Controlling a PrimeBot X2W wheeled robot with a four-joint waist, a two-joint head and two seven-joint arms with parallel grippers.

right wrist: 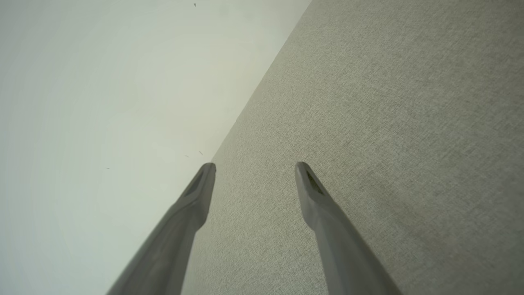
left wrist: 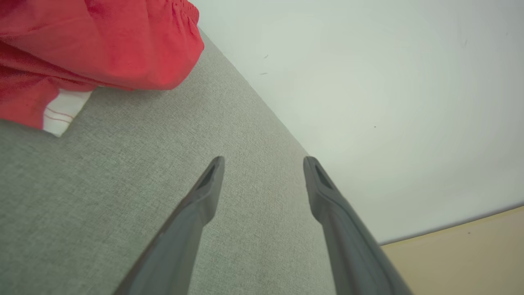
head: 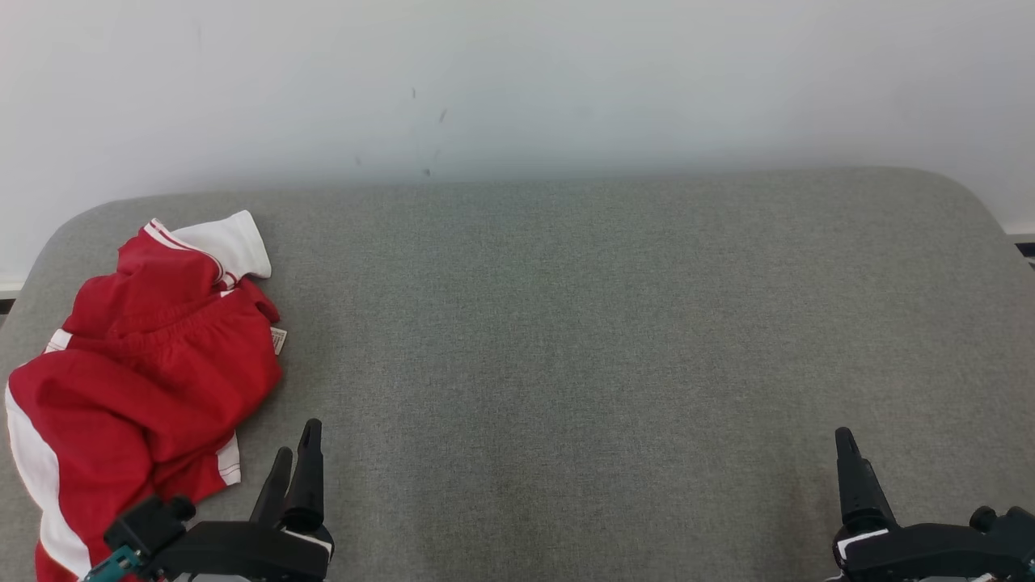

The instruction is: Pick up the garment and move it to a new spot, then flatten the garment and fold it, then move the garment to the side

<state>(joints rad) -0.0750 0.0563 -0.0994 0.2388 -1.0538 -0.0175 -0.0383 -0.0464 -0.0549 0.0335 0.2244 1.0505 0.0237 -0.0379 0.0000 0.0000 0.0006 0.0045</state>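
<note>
- Your head view takes in most of the crumpled garment (head: pixel 145 364); your left wrist view catches its near edge.
- Left gripper (left wrist: pixel 264 160) and right gripper (right wrist: pixel 256 164): jaws spread, gripping nothing.

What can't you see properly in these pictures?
Garment: in the head view its bottom corner is cut off by the picture's edge and partly covered by the left gripper. It is crumpled, so its shape is unclear.
Tag on it: in the head view, too small to read.
Grey surface: its near edge is cut off at the bottom of the head view.
</note>
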